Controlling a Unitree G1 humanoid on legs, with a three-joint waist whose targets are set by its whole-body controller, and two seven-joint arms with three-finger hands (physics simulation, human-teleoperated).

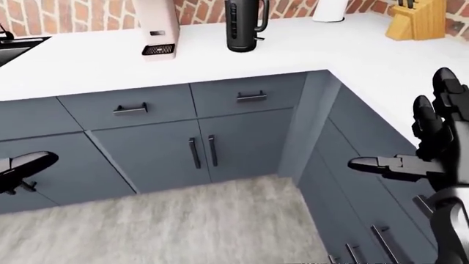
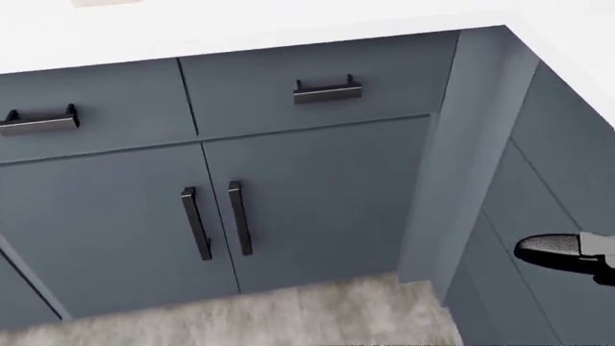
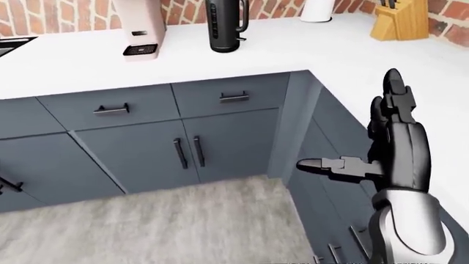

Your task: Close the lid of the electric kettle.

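Observation:
The black electric kettle (image 1: 244,25) stands on the white counter (image 1: 103,60) at the top of the left-eye view, its top cut off by the picture's edge, so its lid does not show. It also shows in the right-eye view (image 3: 224,25). My right hand (image 3: 381,129) is raised at the right, fingers spread open and empty, far below and right of the kettle. My left hand (image 1: 22,169) shows only as a dark tip at the left edge.
A pink coffee machine (image 1: 156,27) stands left of the kettle. A wooden knife block (image 1: 416,21) and a white container (image 1: 329,10) sit at the top right. Grey-blue cabinets (image 2: 317,194) with black handles form an inner corner. A sink edge (image 1: 18,47) is at the left.

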